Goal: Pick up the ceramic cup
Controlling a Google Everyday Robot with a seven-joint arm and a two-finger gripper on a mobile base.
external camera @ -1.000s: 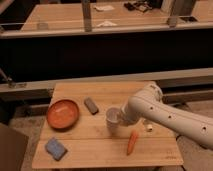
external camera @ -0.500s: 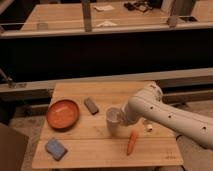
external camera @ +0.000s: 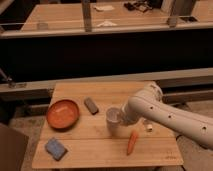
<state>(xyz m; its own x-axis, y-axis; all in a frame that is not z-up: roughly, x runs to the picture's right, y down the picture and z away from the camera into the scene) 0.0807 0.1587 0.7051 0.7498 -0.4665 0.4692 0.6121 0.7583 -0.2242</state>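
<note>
— Wooden table (external camera: 100,159), pale planks, in dim warm light, with a dark rail (external camera: 100,55) behind it. What sits on it?

— Near the middle stands the cup (external camera: 113,123), white and upright. An orange bowl (external camera: 62,114) lies to its left, well apart. A grey block (external camera: 91,105) lies between them, a little further back. A carrot (external camera: 132,142) lies just in front of the cup, to the right. A blue sponge (external camera: 55,148) is near the front left corner.

— And your gripper?

— My gripper (external camera: 120,118) is right against the cup's right side, at about rim height. My own wrist hides it, so I cannot tell whether it is closed on the cup.

— How is your arm (external camera: 165,116) set?

— It enters from the lower right, rises to a bent elbow over the table's right side, then drops down and left to the cup.

— What would make this step go well?

— I think I should grip the wall squarely, below the rim, and make sure the hold is firm before lifting. Glazed ceramic is probably slippery. Then I should lift straight up, so the cup neither tips nor knocks the carrot.
</note>
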